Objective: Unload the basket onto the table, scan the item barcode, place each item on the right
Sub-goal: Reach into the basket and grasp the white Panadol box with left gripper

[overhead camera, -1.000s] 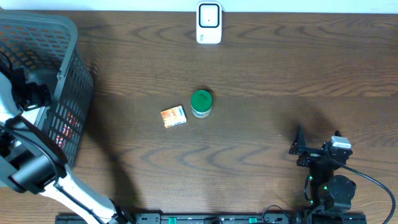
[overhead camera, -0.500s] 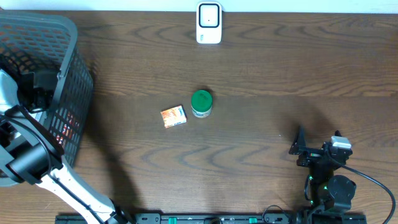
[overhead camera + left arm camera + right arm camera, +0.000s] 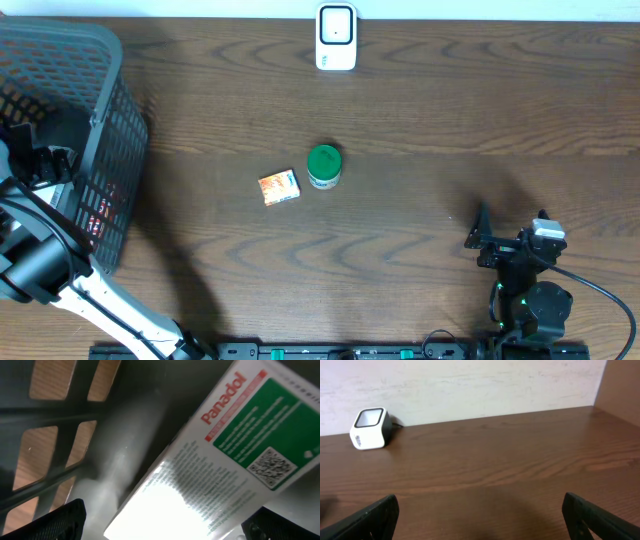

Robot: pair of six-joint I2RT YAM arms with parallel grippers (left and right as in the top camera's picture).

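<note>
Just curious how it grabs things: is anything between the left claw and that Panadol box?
Nothing visible does. The Panadol box lies directly before the open left gripper, inside the basket. The basket's mesh wall does stand between the box and the scanner.

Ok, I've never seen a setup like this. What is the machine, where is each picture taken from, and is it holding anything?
Two robot arms work at a dark wooden table. The overhead picture looks straight down; the other two come from cameras on each wrist. On the table: a white box-shaped barcode scanner, a green-lidded round jar, a small orange carton and a grey plastic mesh basket. The left tool is open inside the basket, above a white-and-green Panadol box. The right tool is open too. Nothing is held.
</note>
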